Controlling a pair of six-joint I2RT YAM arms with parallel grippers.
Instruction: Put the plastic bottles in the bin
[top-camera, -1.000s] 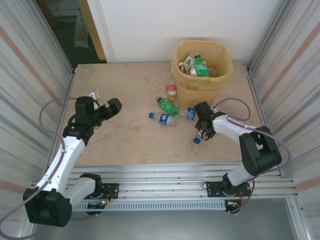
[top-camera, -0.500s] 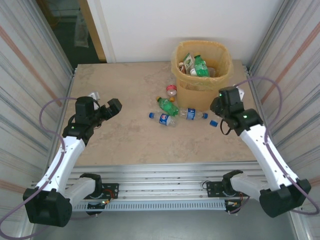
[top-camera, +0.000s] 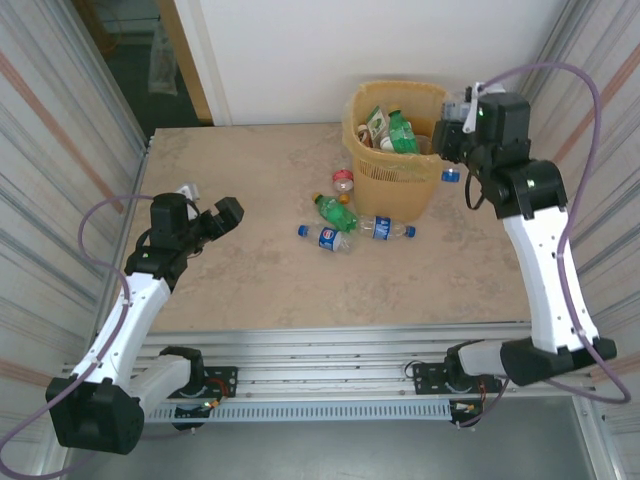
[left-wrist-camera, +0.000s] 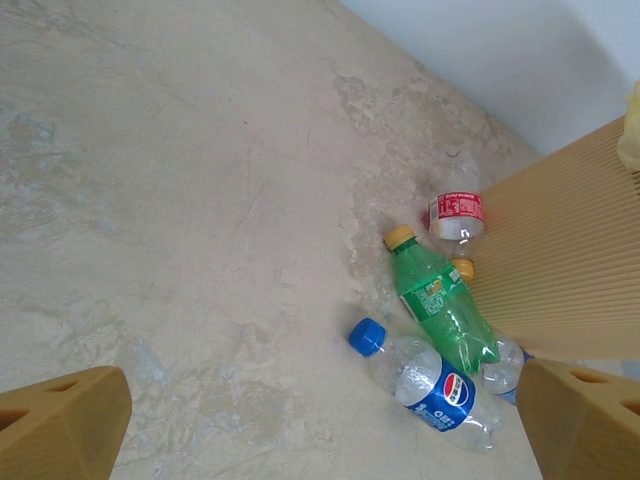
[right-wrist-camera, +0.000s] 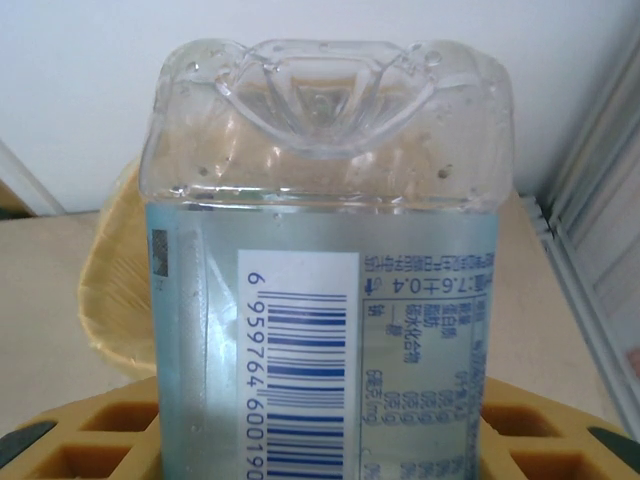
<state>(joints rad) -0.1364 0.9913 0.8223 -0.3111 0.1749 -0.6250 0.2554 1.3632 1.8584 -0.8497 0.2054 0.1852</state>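
- Grip: my right gripper (top-camera: 453, 150) is clamped on a clear bottle (right-wrist-camera: 320, 250), with my yellow fingers (right-wrist-camera: 90, 445) pressed to either side of it.
- In the right wrist view the bottle's moulded base points away from me. A barcode label with pale blue print wraps its body.
- From above, its blue cap (top-camera: 450, 176) pokes out under my right gripper, just beside the bin's right wall.
- My right arm is raised and reaches to the far right of the table (top-camera: 250, 170), with the gripper by the bin's right rim. I cannot tell whether the bottle is over the opening or just outside it.
- The bin (top-camera: 395, 180) stands at the far middle of the table, lined with a yellow bag. Bottles lie inside it, among them a green one (top-camera: 400, 130).
- My left gripper (top-camera: 210, 205) has its jaws wide apart and nothing between them. It sits over the left side of the table, well apart from the bottles.
- Four bottles lie on the table in front of the bin:
  - a small clear bottle with a red label (left-wrist-camera: 456, 205), just beside the bin wall;
  - a green bottle (left-wrist-camera: 440, 305) with a yellow cap;
  - a blue-capped cola bottle (left-wrist-camera: 425, 385), nearest to me;
  - a clear blue-labelled bottle (top-camera: 385, 228), to their right.
- The green bottle, the cola bottle and the blue-labelled bottle lie close together, touching or nearly so.
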